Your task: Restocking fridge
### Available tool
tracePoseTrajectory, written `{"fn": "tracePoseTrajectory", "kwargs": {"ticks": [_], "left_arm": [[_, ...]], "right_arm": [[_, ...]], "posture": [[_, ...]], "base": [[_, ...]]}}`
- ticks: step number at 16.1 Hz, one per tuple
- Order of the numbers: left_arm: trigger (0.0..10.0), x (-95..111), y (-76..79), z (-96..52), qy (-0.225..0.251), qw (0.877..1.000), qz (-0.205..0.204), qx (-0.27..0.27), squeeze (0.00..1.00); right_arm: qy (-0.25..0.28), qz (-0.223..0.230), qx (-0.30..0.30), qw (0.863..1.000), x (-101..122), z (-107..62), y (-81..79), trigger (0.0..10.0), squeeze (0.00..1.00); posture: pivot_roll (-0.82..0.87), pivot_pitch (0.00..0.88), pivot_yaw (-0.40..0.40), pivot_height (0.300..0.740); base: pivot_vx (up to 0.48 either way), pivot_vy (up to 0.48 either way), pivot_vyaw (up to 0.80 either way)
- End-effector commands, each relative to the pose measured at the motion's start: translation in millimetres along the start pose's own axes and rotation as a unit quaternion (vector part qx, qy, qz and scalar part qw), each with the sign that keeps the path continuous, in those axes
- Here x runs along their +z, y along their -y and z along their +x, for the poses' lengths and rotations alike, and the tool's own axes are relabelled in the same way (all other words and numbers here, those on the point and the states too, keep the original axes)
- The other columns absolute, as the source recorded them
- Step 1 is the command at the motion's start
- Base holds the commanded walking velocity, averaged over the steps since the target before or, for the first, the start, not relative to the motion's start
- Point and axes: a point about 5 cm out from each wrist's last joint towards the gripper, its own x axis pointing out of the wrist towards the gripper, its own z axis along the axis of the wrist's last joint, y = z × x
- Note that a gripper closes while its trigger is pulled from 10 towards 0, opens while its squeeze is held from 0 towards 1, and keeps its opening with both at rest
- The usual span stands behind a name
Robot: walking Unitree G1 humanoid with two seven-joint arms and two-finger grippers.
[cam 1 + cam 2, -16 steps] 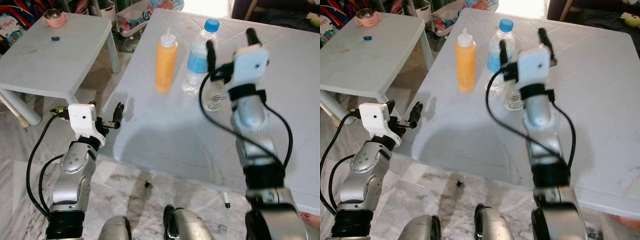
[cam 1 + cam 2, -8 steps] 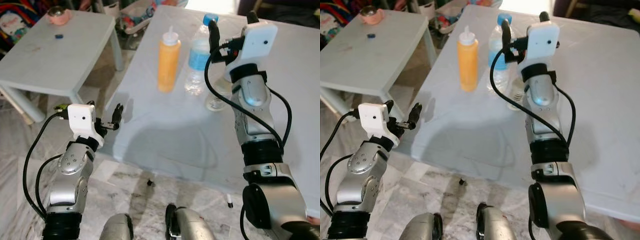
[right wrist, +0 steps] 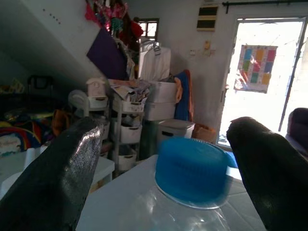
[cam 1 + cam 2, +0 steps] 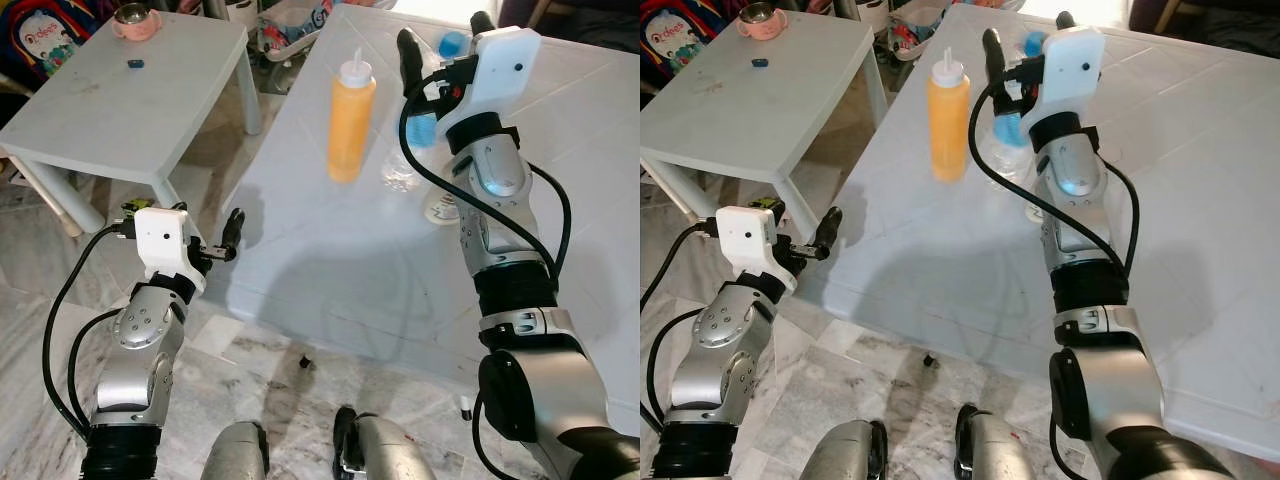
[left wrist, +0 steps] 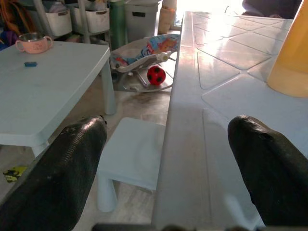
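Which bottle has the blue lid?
The clear water bottle, between the right gripper's open fingers. The orange bottle beside it has a white pointed top.

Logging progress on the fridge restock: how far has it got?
Nothing looks stocked yet: the orange bottle and water bottle stand on the table. In hand: the right tool is open, its fingers either side of the blue cap, not closed. The left tool idles at the table edge. Grasping and carrying remain.

**Little Legible Text**

One partial word, ending in "deer", stood on a colourful bag [image 4: 675, 22] beyond the small table [image 4: 730, 110]. The water bottle's [image 4: 425, 125] blue label carried no readable print at this size.
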Motion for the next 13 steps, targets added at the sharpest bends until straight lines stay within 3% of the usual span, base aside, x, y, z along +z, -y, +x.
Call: {"fn": "tracePoseTrajectory", "kwargs": {"ticks": [1, 8, 13], "left_arm": [[10.0, 3, 1.0, -2.3, 0.001, 1.0, 0.01, -0.008, 0.0], [10.0, 1, 2.7, -3.4, -0.004, 1.0, 0.014, -0.013, 0.0], [10.0, 0, 3.0, -4.4, -0.006, 1.0, 0.014, -0.012, 0.0]], "right_arm": [[-0.003, 0.003, -0.002, 1.0, 1, 3.3, 1.4, 0.0, 0.0], [-0.052, -0.042, 0.001, 0.998, 1, 10.6, 3.3, 0.0, 0.0], [-0.057, -0.069, 0.013, 0.996, 10, 10.8, 7.0, 0.0, 0.0]], "posture": [[0.06, 0.175, 0.029, 0.74], [0.06, 0.179, 0.026, 0.74], [0.05, 0.18, 0.02, 0.74]], "base": [[0.0, 0.0, 0.0], [0.0, 0.0, 0.0], [0.0, 0.0, 0.0]]}}
